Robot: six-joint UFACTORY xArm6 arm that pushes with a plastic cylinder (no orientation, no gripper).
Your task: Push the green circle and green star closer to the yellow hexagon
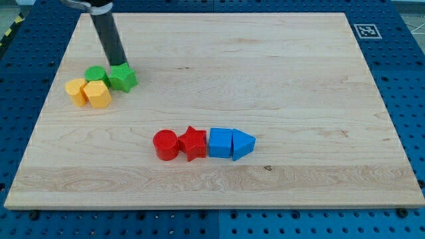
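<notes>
The green star (123, 78) lies near the view's upper left, with the green circle (95, 74) just to its left. The yellow hexagon (98, 94) sits right below them, touching both. My tip (119, 64) stands at the top edge of the green star, between the two green blocks and slightly above them. The dark rod rises from there towards the view's top left.
A second yellow block (77, 91) sits against the hexagon's left side. A row of a red cylinder (165, 144), a red star (192, 143), a blue cube (220, 142) and a blue triangle (243, 144) lies at the board's lower middle.
</notes>
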